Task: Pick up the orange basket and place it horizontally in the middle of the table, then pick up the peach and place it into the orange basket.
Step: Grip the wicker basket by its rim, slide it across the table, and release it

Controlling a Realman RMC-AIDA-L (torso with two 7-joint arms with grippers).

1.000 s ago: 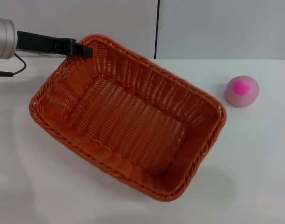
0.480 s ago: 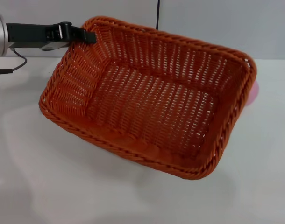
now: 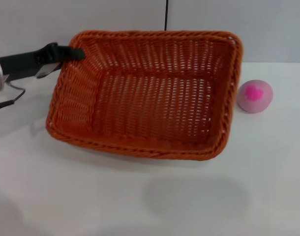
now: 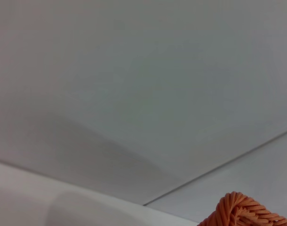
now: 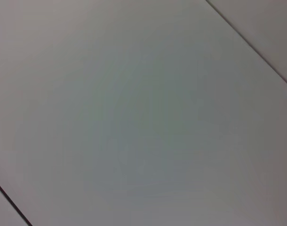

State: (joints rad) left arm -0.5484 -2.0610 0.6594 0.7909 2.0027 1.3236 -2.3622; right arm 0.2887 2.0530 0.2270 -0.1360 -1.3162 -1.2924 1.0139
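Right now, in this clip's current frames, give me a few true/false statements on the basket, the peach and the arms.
1. The left gripper holds the orange basket at its far-left rim corner. True.
2. The peach lies inside the basket. False: it sits on the table, to the right of the basket.
3. The right gripper is reaching for the peach. False: no right gripper shows in any view.
4. The basket's long side runs left to right in the head view. True.
5. The basket holds nothing. True.
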